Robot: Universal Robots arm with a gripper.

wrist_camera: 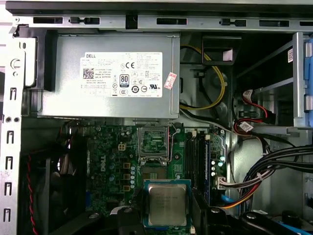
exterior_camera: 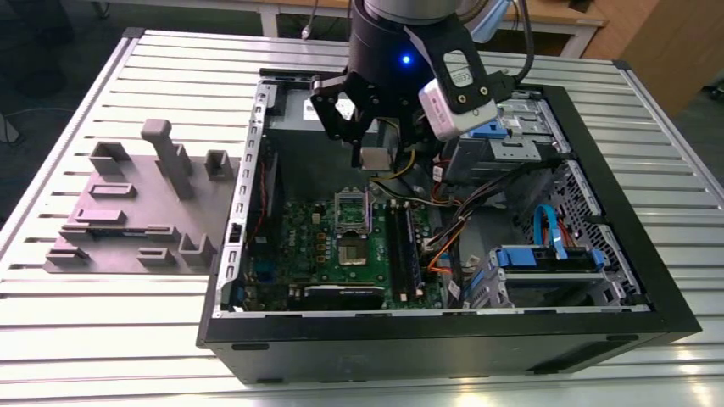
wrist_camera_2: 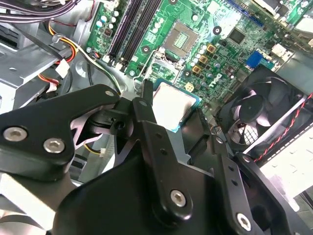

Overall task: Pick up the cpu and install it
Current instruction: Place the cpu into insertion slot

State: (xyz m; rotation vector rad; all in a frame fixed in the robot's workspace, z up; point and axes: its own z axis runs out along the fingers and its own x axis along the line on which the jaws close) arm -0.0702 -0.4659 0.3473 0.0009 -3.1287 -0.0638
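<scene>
Tray of grey-mauve plastic with upright blocks (exterior_camera: 125, 212), resting on the slatted silver counter (exterior_camera: 114, 339) at the exterior view's left. Just beside it, an open black computer case (exterior_camera: 453, 343) with a green motherboard (exterior_camera: 328, 246) lying flat inside and a rectangular metal socket frame (exterior_camera: 353, 208) near the board's middle. Above that frame, the arm's black hand (exterior_camera: 379, 157), clamped on a small flat square cpu with a shiny silver top (wrist_camera: 167, 204). Pinched between dark fingers (wrist_camera_2: 146, 117) in the second wrist view, well clear of the board. Farther toward the exterior view's right, blue-tabbed drive bays (exterior_camera: 543, 259) and bundled black cables (exterior_camera: 498, 182).
</scene>
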